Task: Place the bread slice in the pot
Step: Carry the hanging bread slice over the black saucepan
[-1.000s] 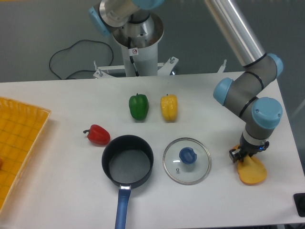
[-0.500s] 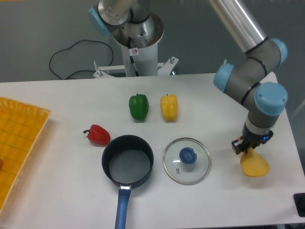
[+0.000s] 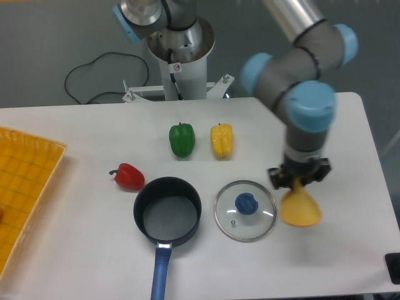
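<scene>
claw [image 3: 299, 181] pinching bread slice [image 3: 300, 209] by its top edge | slice hangs below claw, beside glass lid [image 3: 245, 210]

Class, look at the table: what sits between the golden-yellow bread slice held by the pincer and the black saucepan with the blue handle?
In the fixed camera view, the round glass lid with a blue knob lies flat between the bread slice and the pot.

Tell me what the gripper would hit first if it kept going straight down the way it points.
The gripper points down, shut on the bread slice, which hangs below it. Going straight down, the slice would probably meet the bare table first, just right of the glass lid; depth is uncertain.
</scene>
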### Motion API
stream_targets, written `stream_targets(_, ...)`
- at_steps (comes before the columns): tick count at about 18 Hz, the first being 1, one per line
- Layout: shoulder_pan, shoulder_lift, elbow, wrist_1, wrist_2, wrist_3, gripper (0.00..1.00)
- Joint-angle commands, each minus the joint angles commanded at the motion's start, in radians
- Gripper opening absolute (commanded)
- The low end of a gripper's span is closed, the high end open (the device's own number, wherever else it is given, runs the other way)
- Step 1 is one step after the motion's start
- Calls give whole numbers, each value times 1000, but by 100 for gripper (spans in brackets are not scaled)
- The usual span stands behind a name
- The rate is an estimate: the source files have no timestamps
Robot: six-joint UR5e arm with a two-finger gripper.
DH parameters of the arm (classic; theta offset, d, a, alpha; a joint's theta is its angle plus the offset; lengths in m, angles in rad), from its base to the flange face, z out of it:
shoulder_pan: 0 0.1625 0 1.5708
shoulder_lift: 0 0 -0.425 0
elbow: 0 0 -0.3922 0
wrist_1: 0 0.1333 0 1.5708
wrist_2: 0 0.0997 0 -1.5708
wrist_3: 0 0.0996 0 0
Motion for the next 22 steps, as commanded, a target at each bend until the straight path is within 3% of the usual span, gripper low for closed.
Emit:
stream_targets(6, -84, 9, -5, -5, -6, 155, 14)
stream_targets(11, -163, 20, -20, -46, -8, 226, 14)
stream_targets(17, -236, 20, -34, -87, 9, 227, 14)
stream_targets(22, -285, 0, -37, -80, 2, 169, 14)
